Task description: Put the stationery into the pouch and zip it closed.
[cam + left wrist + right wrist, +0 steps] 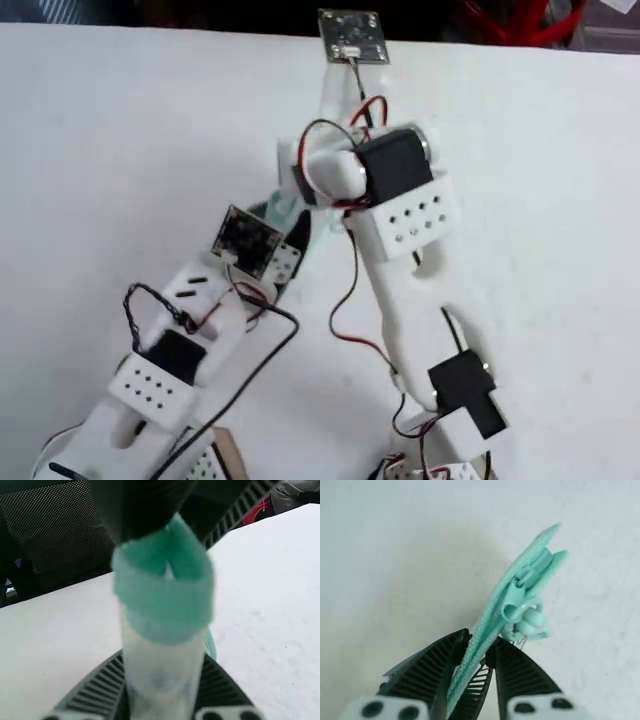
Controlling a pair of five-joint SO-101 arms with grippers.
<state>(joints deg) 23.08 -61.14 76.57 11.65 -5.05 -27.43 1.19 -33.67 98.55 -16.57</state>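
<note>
Pouch (pixel 285 212), mint-green and partly see-through, stood on edge over the middle of the table (pixel 120 150), caught between both arms; we could not tell whether it touched the table. The left gripper (pixel 162 657) had its ribbed jaws closed around one end of the pouch, a jaw on each flat side. The right gripper (pixel 479 639) pinched the zip tape (pixel 492 612) along the pouch's edge, jaws pressed onto the fabric. It held just short of the slider (pixel 516 599) and its dangling pull tab (pixel 532 624), which sat near the tape's far end. What lay inside was too blurred for us to make out, nor could we say whether the zip was run fully home. We judged the pouch light, soft and floppy, its clear wall likely slick, so the stitched tape and the ends looked the surest holds. The small tab, we reckoned, would swing away from a careless pinch. One gripper anchoring the tape while the other drew the tab seemed soundest.
</note>
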